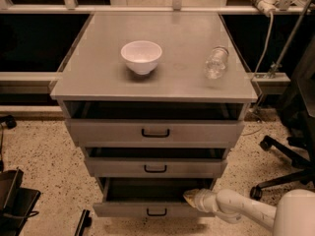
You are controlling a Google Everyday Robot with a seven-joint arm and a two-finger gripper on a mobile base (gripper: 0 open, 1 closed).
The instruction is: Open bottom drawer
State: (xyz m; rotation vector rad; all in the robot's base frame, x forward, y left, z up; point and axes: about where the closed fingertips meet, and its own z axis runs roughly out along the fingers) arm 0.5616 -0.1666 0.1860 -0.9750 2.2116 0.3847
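The bottom drawer [128, 209] is the lowest and narrowest of three grey drawers in the cabinet. It stands pulled out, with its dark inside showing above the front. Its small black loop handle [156, 212] is in the middle of the front. My gripper [191, 196] comes in from the lower right on a white arm [241, 209]. Its tip rests at the top right edge of the bottom drawer's front, to the right of the handle.
The middle drawer [155, 167] and top drawer [155, 132] are also partly out. A white bowl [141, 56] and a clear bottle [216, 62] lie on the cabinet top [98, 77]. An office chair base [283, 161] stands at the right, black gear [15, 200] at the lower left.
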